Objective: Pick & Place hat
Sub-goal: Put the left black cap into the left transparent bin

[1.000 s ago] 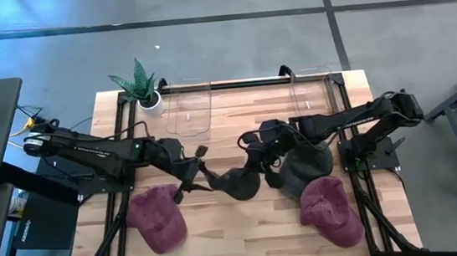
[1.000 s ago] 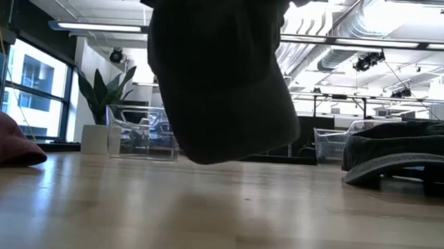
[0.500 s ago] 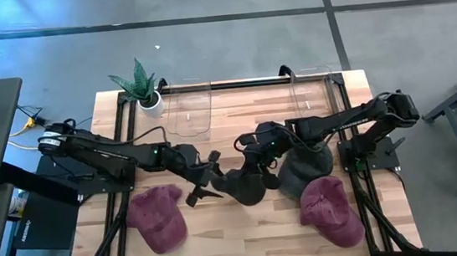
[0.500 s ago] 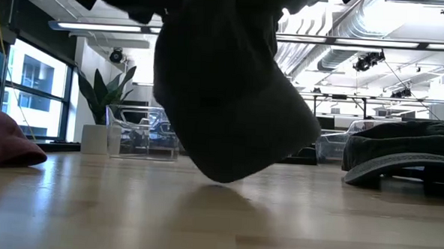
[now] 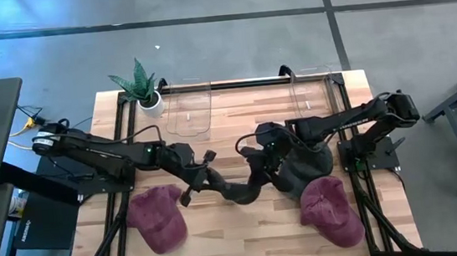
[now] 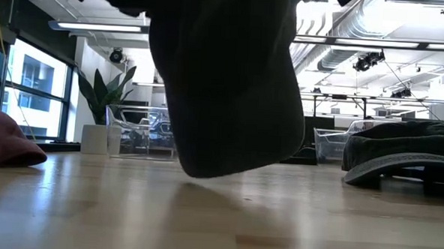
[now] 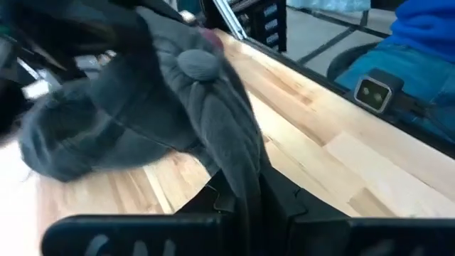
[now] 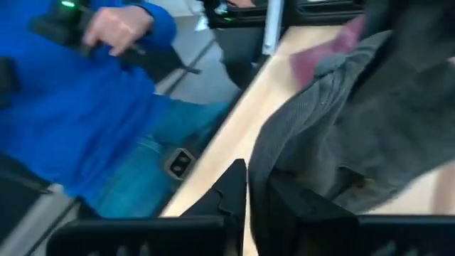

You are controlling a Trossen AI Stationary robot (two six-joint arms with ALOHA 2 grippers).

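Note:
A dark grey hat (image 5: 239, 192) hangs between my two grippers over the middle of the table. In the low view the hat (image 6: 223, 87) sags clear of the wood. My left gripper (image 5: 206, 179) is at its left side and my right gripper (image 5: 259, 165) at its right side, both shut on it. The left wrist view shows the crown with its top button (image 7: 199, 64) beyond my left gripper (image 7: 245, 195). In the right wrist view grey cloth runs up from my right gripper (image 8: 254, 192). My left gripper pinches a bunched fold of the hat's cloth (image 7: 238, 167) between its two fingers, coming level from the table's left. The hat hangs beyond it, lifted clear. My right gripper pinches the hat's opposite edge (image 8: 259, 167) between its fingers, coming from the table's right; the cloth sags between the grippers.
A second dark hat (image 5: 306, 167) lies just right of the held one. Maroon hats lie at the near left (image 5: 157, 220) and near right (image 5: 331, 210). Two clear bins (image 5: 189, 111) (image 5: 313, 90) and a potted plant (image 5: 140, 86) stand along the far edge. A person in blue (image 8: 85, 107) is beside the table.
My left gripper has moved a little toward the table's right and my right gripper a little toward the near edge. The right stays shut on the hat, and the left has just closed on it. The hat's hanging body has swung, dipped toward the table, and come up a little again.

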